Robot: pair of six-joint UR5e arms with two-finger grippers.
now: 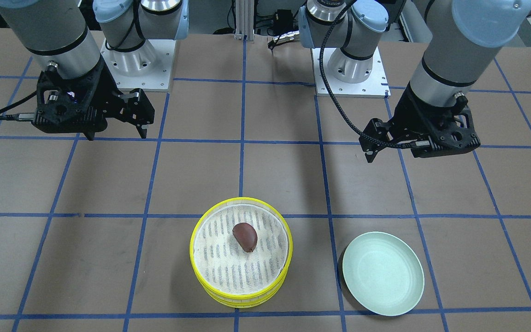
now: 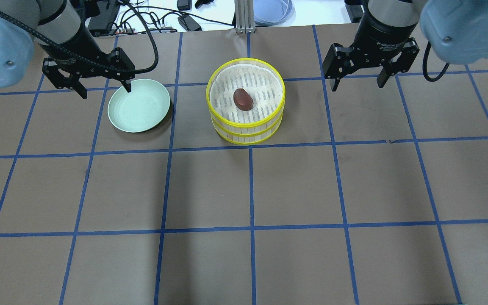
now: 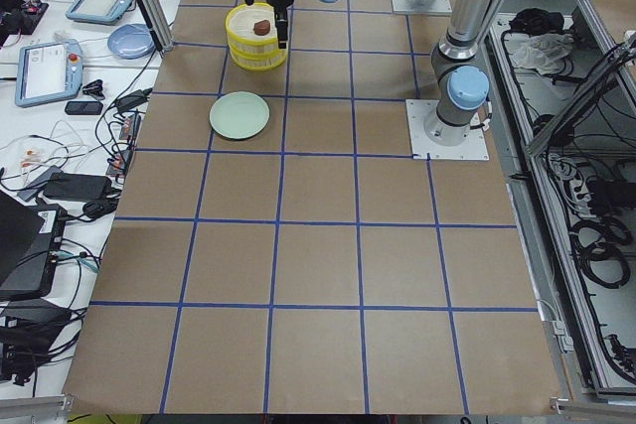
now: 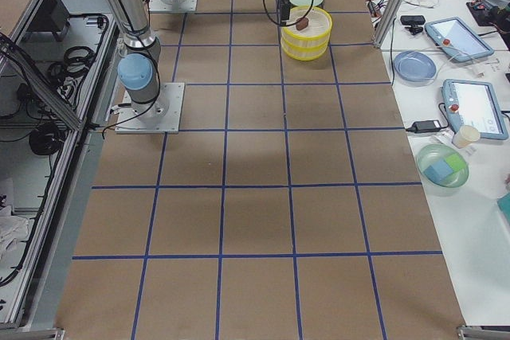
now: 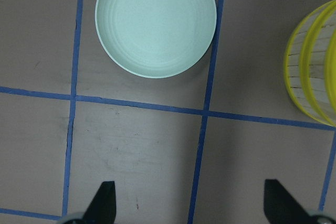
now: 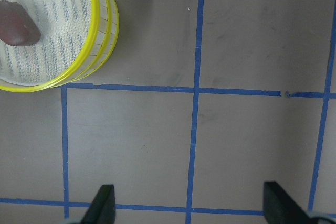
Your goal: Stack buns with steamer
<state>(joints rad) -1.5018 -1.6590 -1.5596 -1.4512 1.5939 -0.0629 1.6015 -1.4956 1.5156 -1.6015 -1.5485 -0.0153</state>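
The two yellow-rimmed steamer trays (image 1: pixel 240 295) stand stacked in one pile (image 2: pixel 248 129) at the table's far middle. The dark reddish-brown bun (image 1: pixel 245 237) lies on the top tray's white liner and also shows in the overhead view (image 2: pixel 243 99) and the right wrist view (image 6: pixel 16 27). The cream-white bun is hidden. My left gripper (image 2: pixel 106 91) is open and empty, hovering short of the pale green plate (image 2: pixel 139 106). My right gripper (image 2: pixel 357 84) is open and empty, hovering to the right of the stack. Both are apart from the trays.
The pale green plate (image 1: pixel 383 273) is empty and lies left of the stack from my side, a small gap between them. The arm bases (image 1: pixel 136 60) stand at my edge of the brown, blue-taped table. A side bench with tablets (image 4: pixel 470 105) runs beyond the far edge.
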